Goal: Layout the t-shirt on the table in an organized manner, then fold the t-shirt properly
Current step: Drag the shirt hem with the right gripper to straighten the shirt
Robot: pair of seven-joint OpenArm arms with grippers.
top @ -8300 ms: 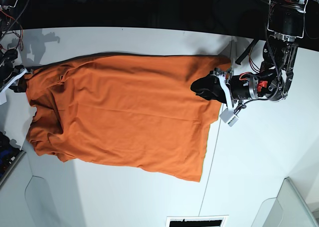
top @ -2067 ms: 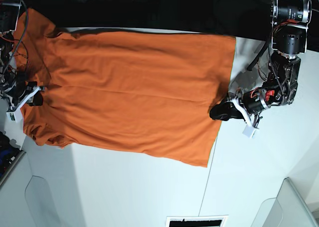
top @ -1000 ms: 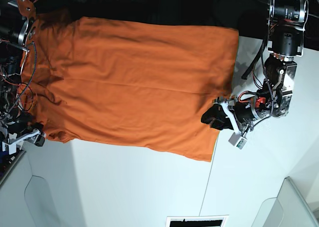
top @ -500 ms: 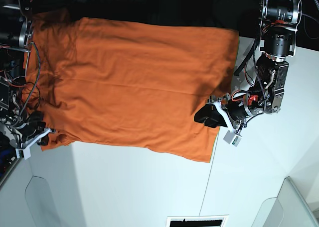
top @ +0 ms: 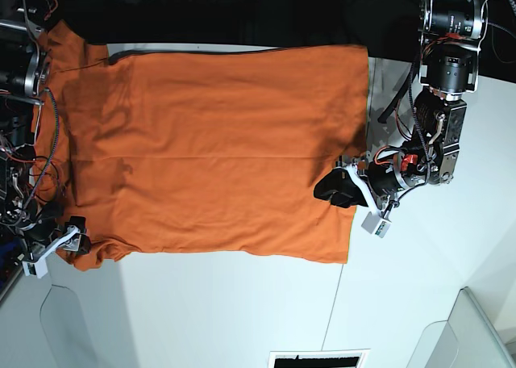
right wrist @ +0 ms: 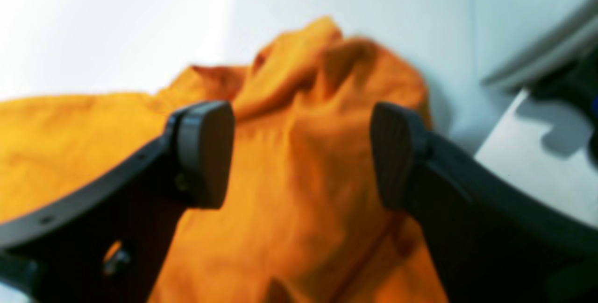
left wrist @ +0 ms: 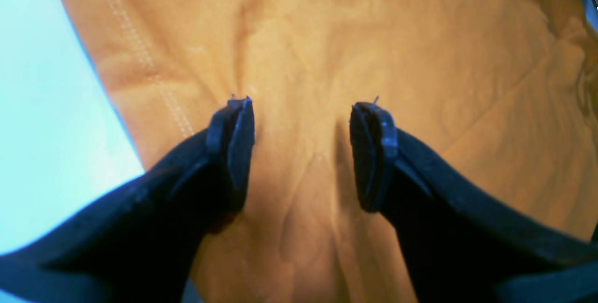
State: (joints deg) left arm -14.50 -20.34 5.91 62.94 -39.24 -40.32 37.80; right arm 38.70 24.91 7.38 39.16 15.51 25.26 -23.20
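I see the t-shirt [top: 214, 150] spread flat across the table [top: 242, 311], filling the upper middle of the base view. My left gripper [top: 332, 192] hangs spread over the hem at right (nothing pinched); my right gripper [top: 64, 240] gapes, empty, at the bunched lower-left sleeve.

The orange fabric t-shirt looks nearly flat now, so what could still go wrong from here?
Two risks. The orange fabric t-shirt is bunched at the sleeve corner beneath the open right gripper, so a fold may trap those wrinkles. The open left gripper hovers over the cloth just inside the stitched hem; if it dips and slides, it could drag that edge askew across the white table.
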